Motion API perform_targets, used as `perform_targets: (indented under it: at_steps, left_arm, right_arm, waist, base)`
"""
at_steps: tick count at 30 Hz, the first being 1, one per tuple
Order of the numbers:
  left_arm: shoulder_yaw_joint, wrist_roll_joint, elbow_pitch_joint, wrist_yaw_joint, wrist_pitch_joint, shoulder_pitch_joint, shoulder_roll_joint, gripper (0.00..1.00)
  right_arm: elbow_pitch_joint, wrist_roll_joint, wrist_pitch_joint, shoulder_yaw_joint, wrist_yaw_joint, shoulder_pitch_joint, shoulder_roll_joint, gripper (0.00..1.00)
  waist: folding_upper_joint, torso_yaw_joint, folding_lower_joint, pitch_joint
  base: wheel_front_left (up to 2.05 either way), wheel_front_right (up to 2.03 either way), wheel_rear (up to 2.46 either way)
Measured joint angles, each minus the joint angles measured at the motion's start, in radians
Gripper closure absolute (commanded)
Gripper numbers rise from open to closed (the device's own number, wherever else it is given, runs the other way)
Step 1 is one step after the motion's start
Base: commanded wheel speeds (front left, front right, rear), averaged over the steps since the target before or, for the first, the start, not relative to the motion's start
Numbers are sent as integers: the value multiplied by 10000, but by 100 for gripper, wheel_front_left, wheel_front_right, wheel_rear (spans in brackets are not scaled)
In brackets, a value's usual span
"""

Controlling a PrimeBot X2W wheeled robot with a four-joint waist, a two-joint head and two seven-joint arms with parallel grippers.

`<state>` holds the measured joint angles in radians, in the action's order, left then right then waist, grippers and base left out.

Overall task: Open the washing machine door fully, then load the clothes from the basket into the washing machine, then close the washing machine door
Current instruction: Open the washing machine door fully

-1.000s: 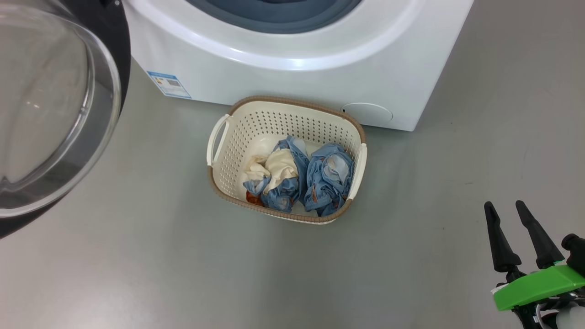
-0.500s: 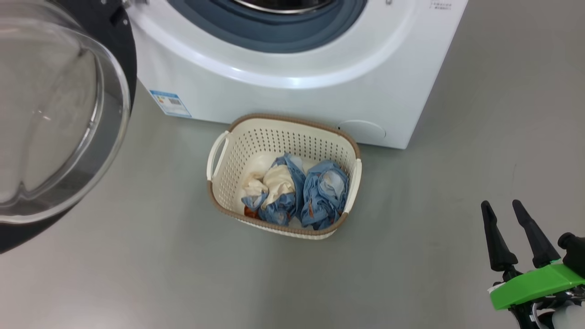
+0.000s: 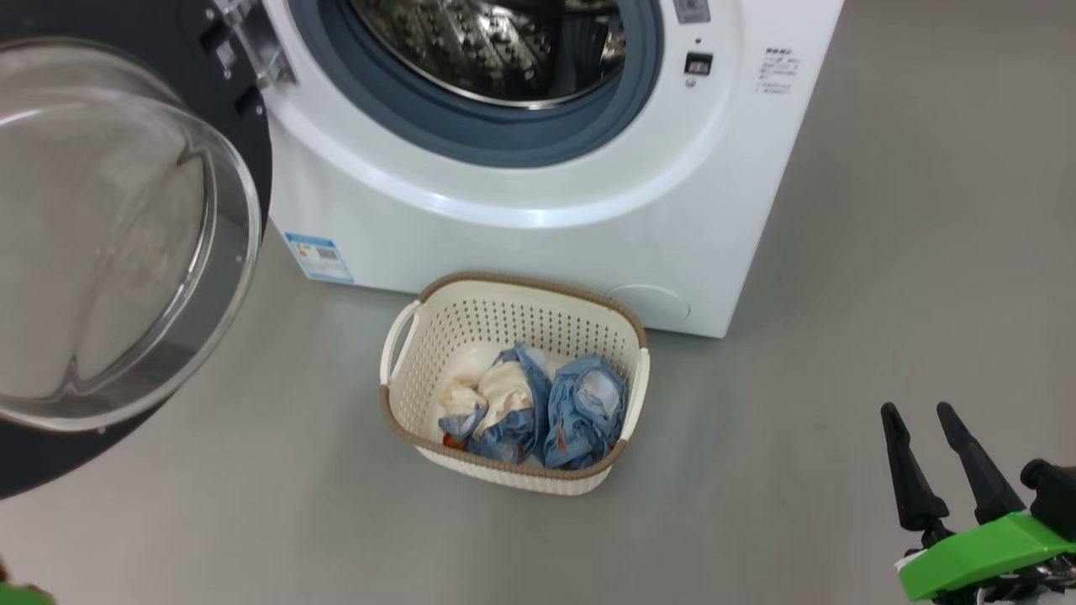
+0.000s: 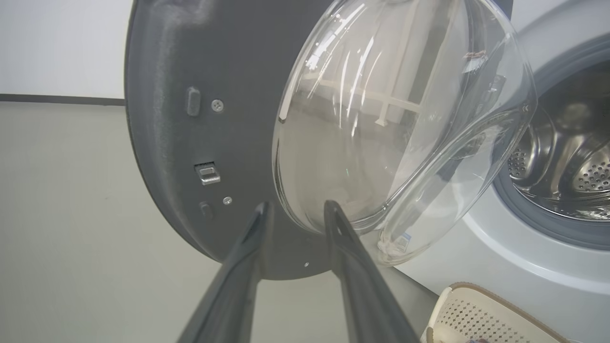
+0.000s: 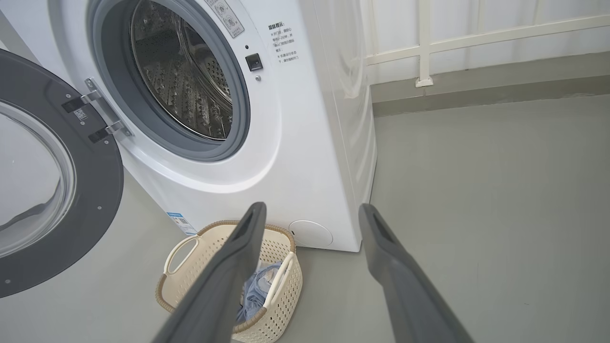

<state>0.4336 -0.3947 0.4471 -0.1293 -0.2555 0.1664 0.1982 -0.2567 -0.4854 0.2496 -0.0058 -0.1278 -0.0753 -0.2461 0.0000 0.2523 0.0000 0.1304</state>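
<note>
Before one washing machine [image 3: 521, 244], door [image 3: 109, 244] wide, one basket [image 3: 530, 284] holds clothes [image 3: 538, 412]: two blue, one cream; my left gripper [image 4: 295, 205] and right gripper [image 3: 915, 409] gape empty.

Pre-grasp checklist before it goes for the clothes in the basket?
1. The washing machine door swung wide open: ok.
2. The drum mouth unobstructed, nothing seen inside: ok.
3. The basket upright on the floor in front of the machine: ok.
4. The clothes bunched in the basket, uncovered: ok.
5. The right gripper open and empty: ok.
6. The left gripper open: ok; clear of the door glass: cannot tell.
</note>
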Motion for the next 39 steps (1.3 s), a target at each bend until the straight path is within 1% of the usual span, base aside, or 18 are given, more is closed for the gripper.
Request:
perform_targets:
  at_steps: [1, 2, 3, 4, 5, 10, 22, 26, 34, 39]
  left_arm:
    - [-219, -4, -190, 0, 0, -220, -36, 29]
    - [-430, -2, -345, 2, 0, -428, -42, 18]
    - [-566, 15, -481, 2, 0, -613, -73, 12]
    - [-681, 15, -591, 2, 0, -762, -121, 2]
    - [-819, 2, -719, 2, 0, -891, -184, 0]
    - [-1494, 2, -1221, 2, 0, -1383, -339, 0]
    - [-3020, -370, -1987, 2, 0, -1712, -313, 0]
    - [-3540, -514, -2136, 2, 0, -1724, -219, 0]
    - [-4249, -610, -2447, 2, 0, -1720, -163, 0]
    - [-4544, -593, -2688, 2, 0, -1712, -148, 0]
  right_arm:
    - [-2, -35, 0, 8, 0, 62, 2, 0]
    - [-4, -65, 0, 23, 0, 111, 6, 0]
    - [-4, -105, 0, 40, 0, 170, 4, 0]
    - [-8, -105, 0, 54, 0, 199, 6, 0]
    - [-6, -105, 0, 54, 0, 206, 6, 0]
    - [10, -109, 0, 44, 0, 412, 19, 0]
    - [81, -134, 0, 17, 0, 567, 31, 0]
    - [115, -134, 0, 10, 0, 566, 35, 0]
    - [171, -132, 0, -36, 0, 548, 100, 0]
    - [198, -132, 0, -123, 0, 544, 132, 0]
  waist:
    - [0, -22, 0, -90]
    - [0, -49, 0, -172]
    - [0, -80, 0, -252]
    - [0, -117, 0, -322]
    - [0, -161, 1, -383]
    - [0, -469, 0, -608]
    - [0, -1646, 0, -761]
    - [0, -2069, 0, -727]
    - [0, -2802, 0, -558]
    - [0, -3119, 0, -428]
  base:
    - [0, 0, 0]
    - [0, 0, 0]
    - [0, 0, 0]
    - [0, 0, 0]
    - [0, 0, 0]
    - [0, 0, 0]
    - [0, 0, 0]
    - [0, 0, 0]
    - [0, 0, 0]
    - [0, 0, 0]
